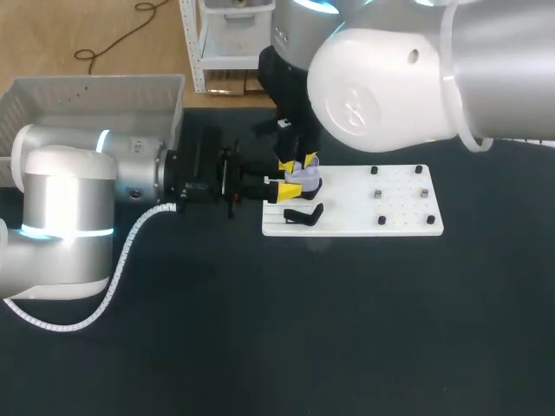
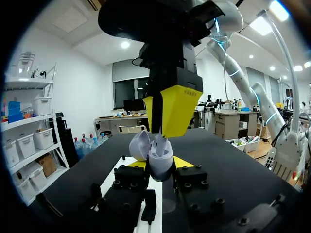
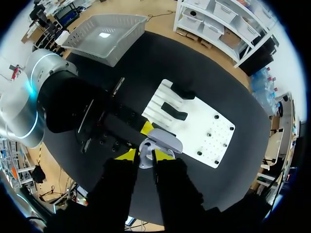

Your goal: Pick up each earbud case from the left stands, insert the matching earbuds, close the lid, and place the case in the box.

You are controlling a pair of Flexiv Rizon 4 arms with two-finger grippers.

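My left end effector (image 2: 159, 163) is clamped on the open case (image 2: 160, 153) over the board's (image 1: 364, 217) left end. Right end effector (image 2: 163, 132) sits just above it, and it's closed on something. I'd lower straight and slowly, with the case held steady.

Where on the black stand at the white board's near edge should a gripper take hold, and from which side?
Take the black stand across its low body, closing on its two long sides, coming straight down. It lies flat on the white board with its top free; one end seems to rise, so grip away from it.
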